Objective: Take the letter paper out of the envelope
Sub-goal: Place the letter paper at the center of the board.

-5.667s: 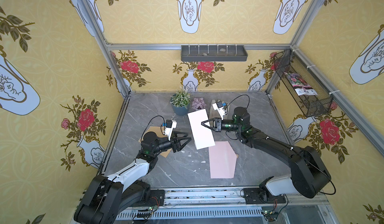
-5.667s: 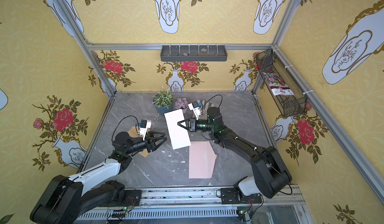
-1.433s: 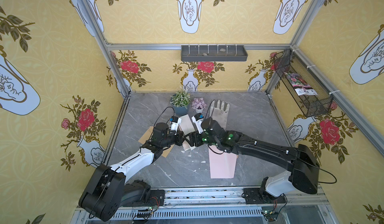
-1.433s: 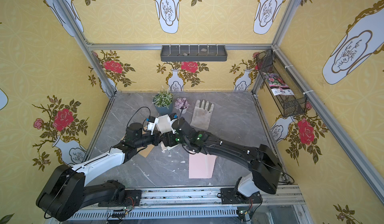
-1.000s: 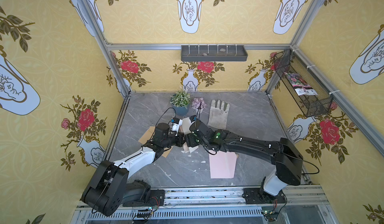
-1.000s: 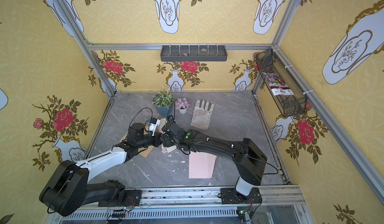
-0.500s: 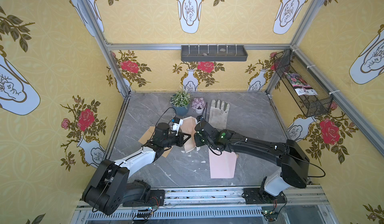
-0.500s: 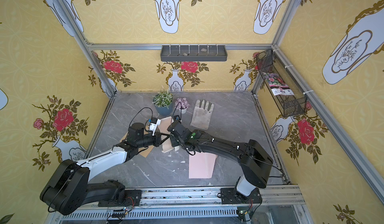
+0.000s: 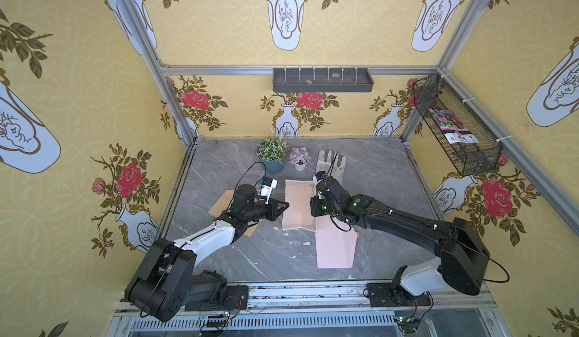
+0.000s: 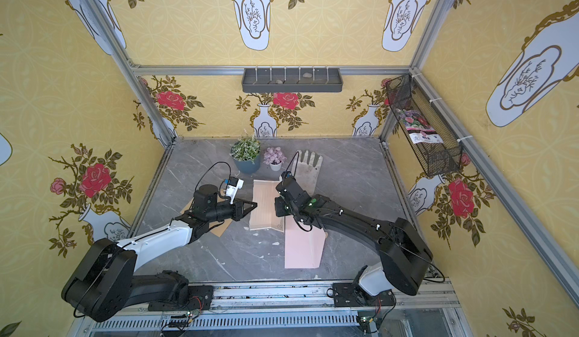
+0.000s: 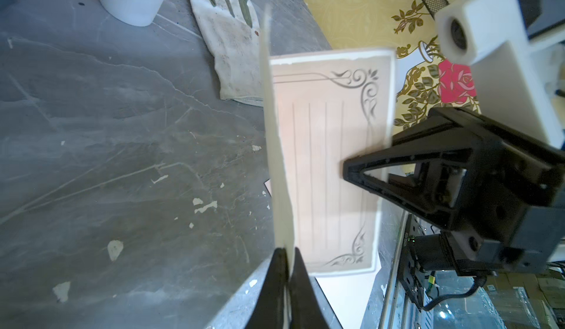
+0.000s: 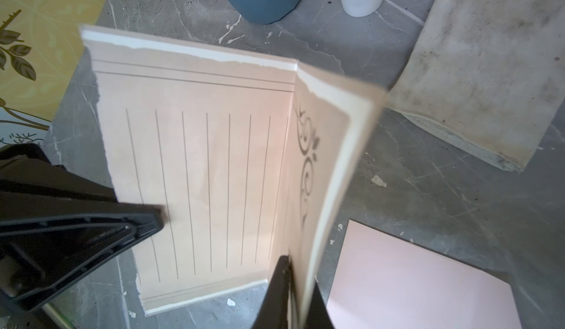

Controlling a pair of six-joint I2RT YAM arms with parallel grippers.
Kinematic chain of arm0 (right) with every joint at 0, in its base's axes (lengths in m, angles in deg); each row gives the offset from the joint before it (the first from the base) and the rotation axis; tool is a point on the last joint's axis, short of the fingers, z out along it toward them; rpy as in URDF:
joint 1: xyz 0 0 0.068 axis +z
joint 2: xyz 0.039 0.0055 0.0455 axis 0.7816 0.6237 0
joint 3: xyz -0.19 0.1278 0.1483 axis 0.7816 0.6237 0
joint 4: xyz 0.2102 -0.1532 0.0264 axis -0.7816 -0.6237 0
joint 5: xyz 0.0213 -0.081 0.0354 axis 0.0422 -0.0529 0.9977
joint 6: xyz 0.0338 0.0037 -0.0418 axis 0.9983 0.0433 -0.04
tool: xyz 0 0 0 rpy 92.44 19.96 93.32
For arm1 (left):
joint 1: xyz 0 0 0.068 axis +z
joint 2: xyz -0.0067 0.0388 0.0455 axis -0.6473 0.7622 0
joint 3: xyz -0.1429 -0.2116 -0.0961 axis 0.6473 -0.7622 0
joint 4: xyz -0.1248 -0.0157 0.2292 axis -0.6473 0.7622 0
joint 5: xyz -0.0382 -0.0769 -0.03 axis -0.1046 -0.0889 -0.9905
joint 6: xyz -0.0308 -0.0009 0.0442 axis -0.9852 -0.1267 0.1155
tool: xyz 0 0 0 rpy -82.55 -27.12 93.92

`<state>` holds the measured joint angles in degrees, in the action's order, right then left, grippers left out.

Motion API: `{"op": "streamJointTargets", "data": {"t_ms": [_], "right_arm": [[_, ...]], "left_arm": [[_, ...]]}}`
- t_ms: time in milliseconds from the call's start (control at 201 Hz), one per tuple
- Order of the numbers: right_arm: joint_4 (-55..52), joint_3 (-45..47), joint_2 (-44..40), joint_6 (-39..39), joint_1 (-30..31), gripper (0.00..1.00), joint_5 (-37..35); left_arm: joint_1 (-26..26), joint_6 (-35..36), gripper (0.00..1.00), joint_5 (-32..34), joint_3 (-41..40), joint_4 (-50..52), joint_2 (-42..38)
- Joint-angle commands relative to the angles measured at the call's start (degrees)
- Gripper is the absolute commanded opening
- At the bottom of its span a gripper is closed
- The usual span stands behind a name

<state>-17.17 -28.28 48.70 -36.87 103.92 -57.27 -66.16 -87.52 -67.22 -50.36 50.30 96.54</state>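
Observation:
The letter paper (image 9: 299, 205) is a cream lined sheet with ornamental corners, held spread open above the table in both top views. My left gripper (image 11: 287, 260) is shut on its left edge. My right gripper (image 12: 295, 269) is shut on the folded-up right edge. In the left wrist view the right gripper (image 11: 347, 167) pinches the far side of the letter paper (image 11: 330, 165). The right wrist view shows the left gripper (image 12: 160, 217) on the opposite edge. The pink envelope (image 9: 335, 247) lies flat on the table just in front of the paper, apart from it, partly under the right arm.
A worn glove (image 9: 333, 166), a blue plant pot (image 9: 272, 157) and a small white flower pot (image 9: 299, 160) stand behind the paper. A brown flat card (image 9: 219, 204) lies under the left arm. A wire basket (image 9: 454, 125) hangs on the right wall.
My right gripper has shut on the paper's right edge and drawn it rightward. The folded sheet now stands spread open between the two grippers. The left gripper kept its hold.

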Motion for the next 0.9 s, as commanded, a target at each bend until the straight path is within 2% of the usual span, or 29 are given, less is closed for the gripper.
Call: {"op": "streamJointTargets", "data": {"t_ms": [0, 239, 354, 523, 891], "right_arm": [[5.4, 1.9, -0.8, 0.0, -1.7, 0.09, 5.8], [10.6, 4.2, 0.8, 0.3, -3.4, 0.02, 11.7], [16.0, 6.9, 1.9, 1.0, -5.9, 0.00, 17.1], [27.5, 11.8, 5.2, 4.3, -10.2, 0.00, 26.7], [37.1, 13.3, 11.1, 7.2, -12.4, 0.00, 35.0]], "left_arm": [[0.1, 1.2, 0.09, 3.2, 0.6, 3.1, 0.7], [0.2, 1.8, 0.07, 6.1, 2.3, 7.1, 3.0], [0.3, 2.4, 0.05, 7.6, 4.0, 10.3, 5.0], [0.3, 2.4, 0.02, 7.2, 4.9, 11.0, 6.6], [0.3, 2.5, 0.03, 4.3, 4.1, 8.5, 5.9]]}}
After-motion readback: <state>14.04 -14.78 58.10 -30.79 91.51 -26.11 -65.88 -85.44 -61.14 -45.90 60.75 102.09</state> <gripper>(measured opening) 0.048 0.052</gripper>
